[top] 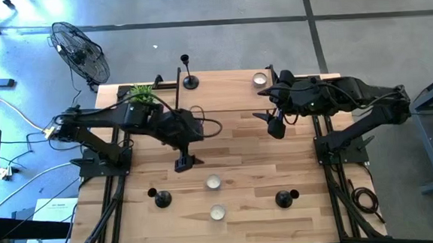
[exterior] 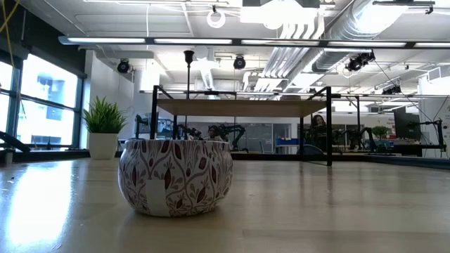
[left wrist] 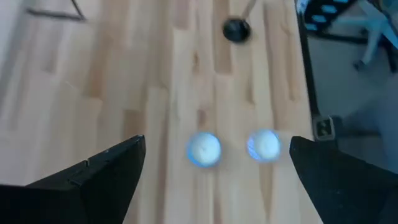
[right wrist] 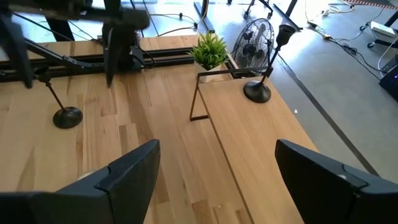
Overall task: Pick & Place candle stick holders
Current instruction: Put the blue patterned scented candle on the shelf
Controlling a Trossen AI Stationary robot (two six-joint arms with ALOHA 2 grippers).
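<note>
Nearest the front edge of the counter (top: 132,224), four things sat low in the high view: a short holder (top: 161,199) at about seven o'clock, two tealight cups (top: 215,197) near six, and another short holder (top: 284,199) at five. The left pincer (top: 184,164) hung over the counter's middle, fingers spread wide and holding nothing. Any descent from there risked clipping the tealight cups just beyond its fingers, since the light cups would likely skid at a touch. The right pincer (top: 276,128) hovered at two o'clock, parted and empty. The tall holder (top: 189,79) stood at twelve; its thin stem looked easy to topple. No brand or lettering was readable anywhere.
</note>
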